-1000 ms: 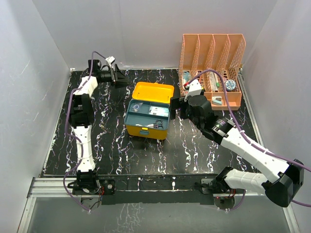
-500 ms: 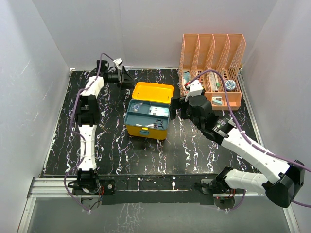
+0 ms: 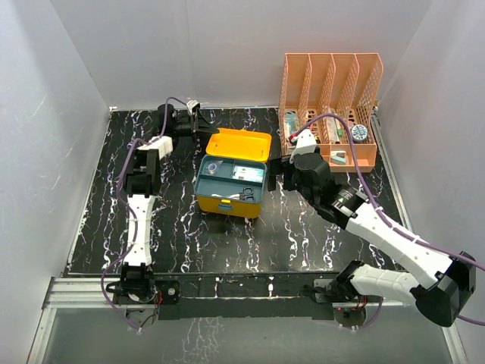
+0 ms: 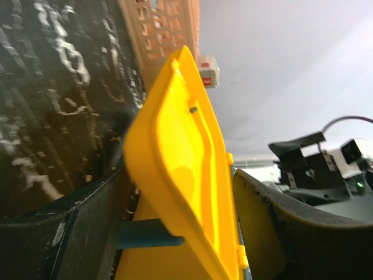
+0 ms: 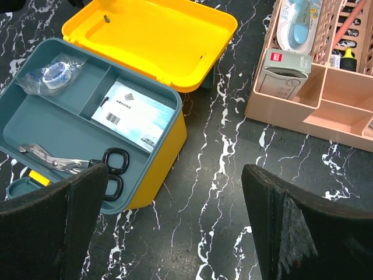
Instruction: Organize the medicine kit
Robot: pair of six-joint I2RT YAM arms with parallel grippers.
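The medicine kit is a yellow box that stands open mid-table. Its yellow lid leans back. The teal insert tray holds scissors, a white packet and a small clear bag. My left gripper is open at the lid's back left corner. In the left wrist view the lid stands between the two spread fingers. My right gripper is open and empty just right of the kit, over bare table.
An orange mesh file rack with several small items stands at the back right, close to my right gripper; it also shows in the right wrist view. White walls enclose the black marbled table.
My left gripper has shifted slightly right, to the kit's lid. My right gripper has barely moved.
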